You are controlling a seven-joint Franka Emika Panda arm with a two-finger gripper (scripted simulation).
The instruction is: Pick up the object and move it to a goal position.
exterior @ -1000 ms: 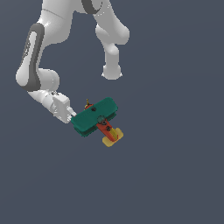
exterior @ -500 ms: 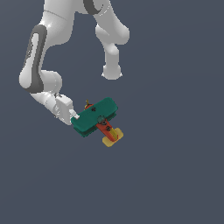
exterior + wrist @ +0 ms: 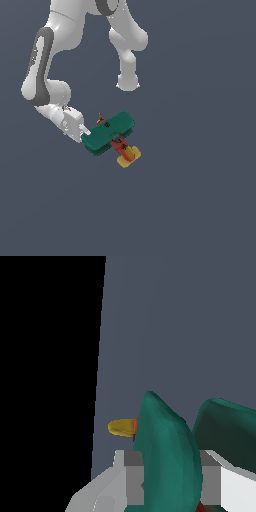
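Note:
The object (image 3: pixel 111 132) is a small toy biplane with two stacked dark-green wings, a red-orange body and a yellow tail. It lies a little left of the middle in the exterior view. My gripper (image 3: pixel 86 133) is at the wing end on the exterior view's left. In the wrist view one green wing (image 3: pixel 167 448) stands between the two grey fingers (image 3: pixel 127 468), which press on both its sides, so my gripper (image 3: pixel 170 478) is shut on it. The second wing (image 3: pixel 227 426) and the yellow tail (image 3: pixel 122 427) show beyond it.
The dark grey floor (image 3: pixel 200 200) spreads flat all around the plane. My white arm (image 3: pixel 47 65) bends over the exterior view's upper left, and its base column (image 3: pixel 127 75) stands behind the plane.
The hand has edged slightly toward the plane's wing. The plane itself has stayed where it was.

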